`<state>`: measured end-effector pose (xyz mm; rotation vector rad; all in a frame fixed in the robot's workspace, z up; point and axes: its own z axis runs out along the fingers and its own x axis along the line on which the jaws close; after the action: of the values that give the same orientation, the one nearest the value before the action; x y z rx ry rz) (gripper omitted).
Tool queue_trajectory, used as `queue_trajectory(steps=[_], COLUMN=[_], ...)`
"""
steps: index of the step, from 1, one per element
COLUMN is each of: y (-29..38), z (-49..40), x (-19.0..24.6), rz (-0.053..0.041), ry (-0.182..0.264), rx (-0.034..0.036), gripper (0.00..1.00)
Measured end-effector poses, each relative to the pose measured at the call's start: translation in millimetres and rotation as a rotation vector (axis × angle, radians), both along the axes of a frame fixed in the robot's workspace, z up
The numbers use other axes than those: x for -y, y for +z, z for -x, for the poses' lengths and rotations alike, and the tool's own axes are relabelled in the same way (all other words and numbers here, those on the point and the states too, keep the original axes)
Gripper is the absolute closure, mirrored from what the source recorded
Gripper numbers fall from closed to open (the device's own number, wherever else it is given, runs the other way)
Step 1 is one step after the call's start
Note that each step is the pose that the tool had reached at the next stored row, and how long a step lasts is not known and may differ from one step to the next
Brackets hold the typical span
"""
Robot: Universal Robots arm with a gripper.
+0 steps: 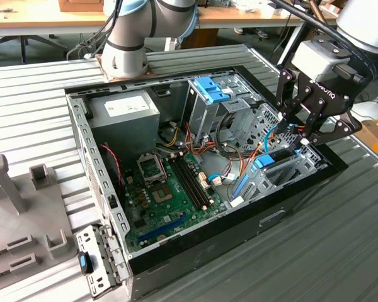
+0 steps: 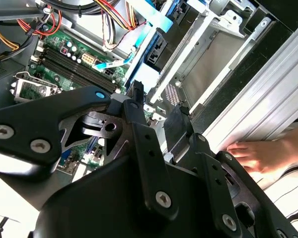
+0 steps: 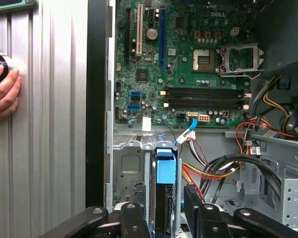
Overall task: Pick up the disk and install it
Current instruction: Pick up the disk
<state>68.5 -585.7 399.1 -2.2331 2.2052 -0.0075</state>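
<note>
The disk (image 1: 278,156) stands on edge in the metal drive bay at the exterior view's right end of the open computer case (image 1: 239,217). It is black with blue rails, and its blue end tab (image 3: 165,166) shows in the first wrist view. My gripper (image 1: 302,139) hangs right over it with its jaws apart. The fingers (image 3: 193,208) flank the disk's upper edge, with thin gaps showing on both sides. In the second wrist view the gripper (image 2: 155,111) holds nothing at its tips, and the disk (image 2: 156,47) lies just beyond them.
A tall grey cage with a blue latch (image 1: 209,88) stands beside the bay amid cables. The motherboard (image 1: 170,182) covers part of the case floor. A person's hand (image 3: 2,94) rests on the ribbed table outside the case. A grey bracket with a blue clip (image 1: 91,261) lies near the front corner.
</note>
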Motion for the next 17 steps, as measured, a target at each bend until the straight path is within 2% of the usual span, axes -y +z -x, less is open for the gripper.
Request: queue_trajectory(steps=[10, 14, 17], y=[0.0, 0.0, 0.0], z=[-0.4, -7.7, -9.2], x=[-0.3, -2.8, -3.2], rz=[-0.0005, -0.0006, -0.0004], ry=[0.008, 0.008, 0.008], rx=[0.0000, 0.0000, 0.0000], gripper=[0.56, 0.56, 0.56])
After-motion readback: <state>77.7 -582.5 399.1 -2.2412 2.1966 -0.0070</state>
